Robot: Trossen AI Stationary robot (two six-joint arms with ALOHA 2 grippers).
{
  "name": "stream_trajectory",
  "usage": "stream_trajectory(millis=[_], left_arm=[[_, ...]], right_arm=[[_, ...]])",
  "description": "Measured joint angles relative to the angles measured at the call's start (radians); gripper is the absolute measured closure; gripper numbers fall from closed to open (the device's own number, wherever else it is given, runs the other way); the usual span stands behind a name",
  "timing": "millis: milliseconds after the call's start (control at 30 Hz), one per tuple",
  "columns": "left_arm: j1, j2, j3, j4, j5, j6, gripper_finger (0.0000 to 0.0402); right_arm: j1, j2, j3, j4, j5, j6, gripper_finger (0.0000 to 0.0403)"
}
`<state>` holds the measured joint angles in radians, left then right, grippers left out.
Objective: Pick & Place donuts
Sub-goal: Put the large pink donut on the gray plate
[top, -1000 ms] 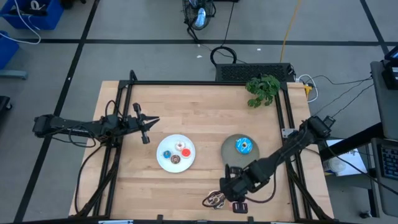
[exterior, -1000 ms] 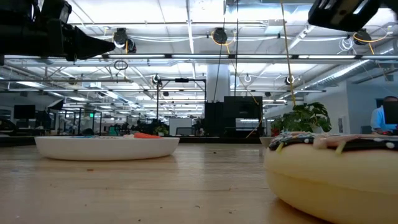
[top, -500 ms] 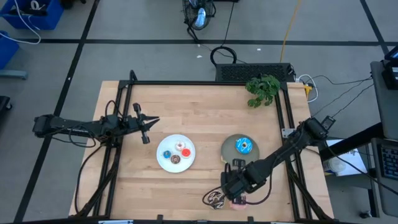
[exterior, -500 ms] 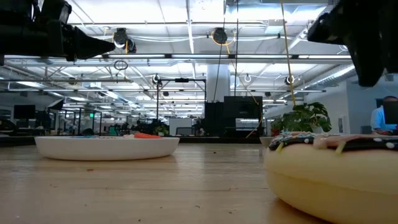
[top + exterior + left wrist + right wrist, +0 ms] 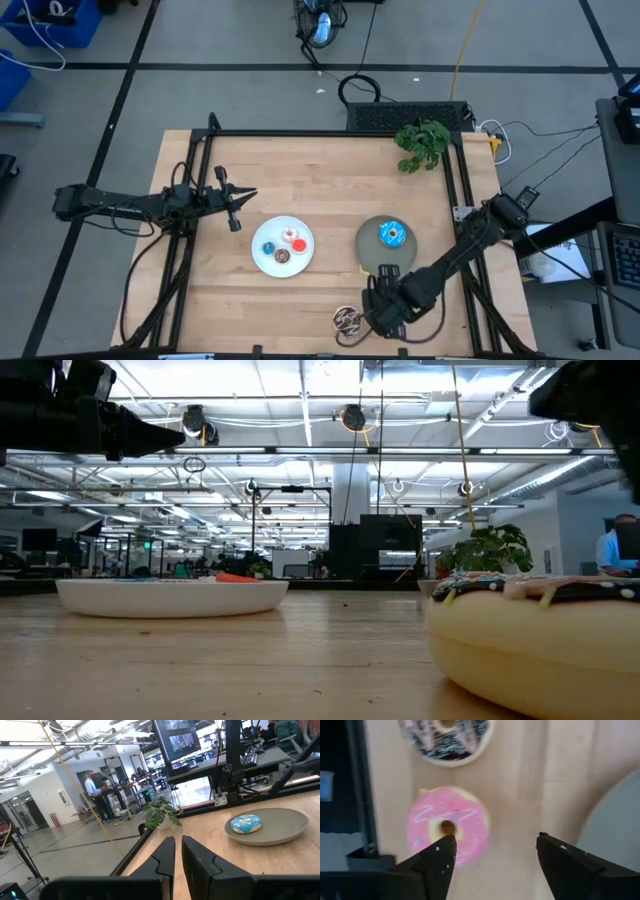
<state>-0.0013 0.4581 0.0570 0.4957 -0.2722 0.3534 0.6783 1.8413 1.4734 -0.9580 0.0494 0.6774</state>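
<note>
With right gripper (image 5: 492,851) hovering above near table edge, fingers spread wide, nothing held. Pink donut (image 5: 448,824) flat on wood below, one finger over its edge; chocolate drizzled donut (image 5: 445,739) just beside. Large blue donut (image 5: 392,235) on grey plate (image 5: 370,247). Tiny donuts (image 5: 283,245) on white plate (image 5: 259,258). Left gripper (image 5: 236,203) idle near left side, fingers pressed together.

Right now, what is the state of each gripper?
Left gripper: shut, holding nothing.
Right gripper: open above the pink donut, holding nothing.
</note>
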Motion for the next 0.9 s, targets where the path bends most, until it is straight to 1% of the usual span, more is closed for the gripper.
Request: stream_trajectory(millis=[133,367,533,700,900], left_arm=[[0.0,0.0,0.0,0.0,0.0,0.0,0.0362],[0.0,0.0,0.0,-0.001,0.0,0.0,0.0362],[0.0,0.0,0.0,-0.006,0.0,0.0,0.0362],[0.0,0.0,0.0,-0.008,0.0,0.0,0.0362],[0.0,0.0,0.0,-0.008,0.0,0.001,0.0362]], right_arm=[[0.03,0.026,0.001,0.011,-0.002,0.014,0.0142],[0.03,0.1,0.001,0.03,-0.079,-0.002,0.0153],[0.029,0.122,0.0,0.071,-0.075,-0.036,0.0153],[0.029,0.129,-0.003,0.069,-0.049,-0.059,0.0156],[0.029,0.127,-0.099,0.204,-0.06,-0.074,0.0156]])
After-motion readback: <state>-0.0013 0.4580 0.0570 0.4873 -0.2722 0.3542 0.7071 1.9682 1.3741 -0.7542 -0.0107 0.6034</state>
